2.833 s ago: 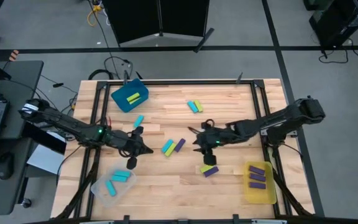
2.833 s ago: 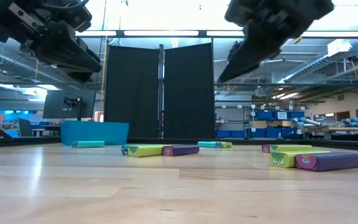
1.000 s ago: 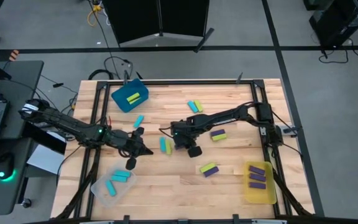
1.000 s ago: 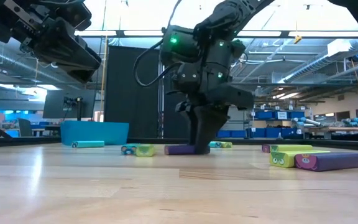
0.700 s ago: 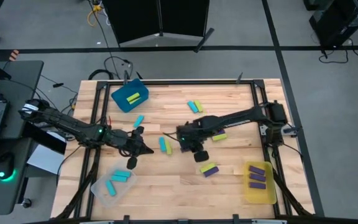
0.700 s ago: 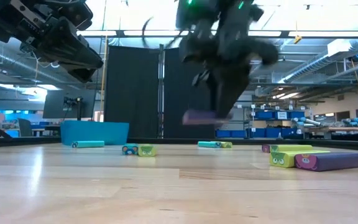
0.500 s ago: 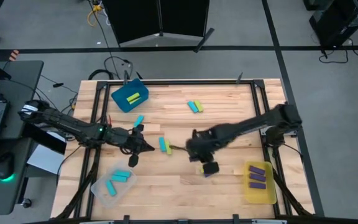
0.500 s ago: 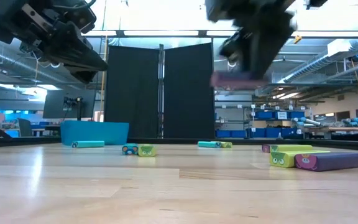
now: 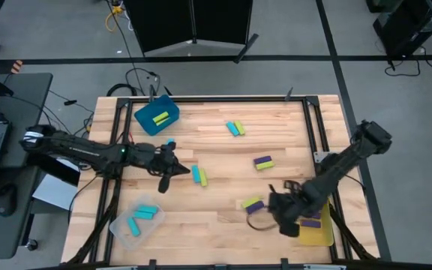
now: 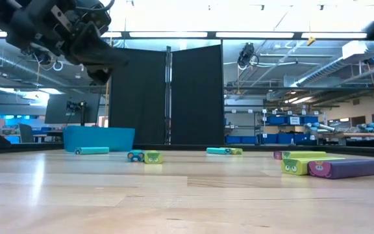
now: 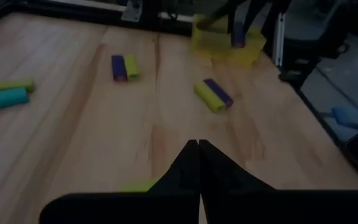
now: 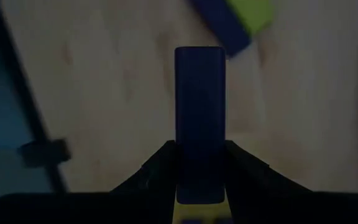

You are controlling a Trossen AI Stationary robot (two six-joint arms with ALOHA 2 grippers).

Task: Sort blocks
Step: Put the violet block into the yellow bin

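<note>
The right gripper (image 12: 199, 163), clamped on a purple block (image 12: 199, 118), has swung from mid-table to just beside the yellow bin (image 9: 315, 229), so a drop looks imminent. Farther off, the left gripper (image 9: 166, 166) hovers, fingers together, near the cyan-and-green pair (image 9: 199, 175).

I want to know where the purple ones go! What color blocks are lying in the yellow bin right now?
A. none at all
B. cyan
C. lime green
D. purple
D: in the high view the yellow bin at the table's corner holds purple blocks.
</note>
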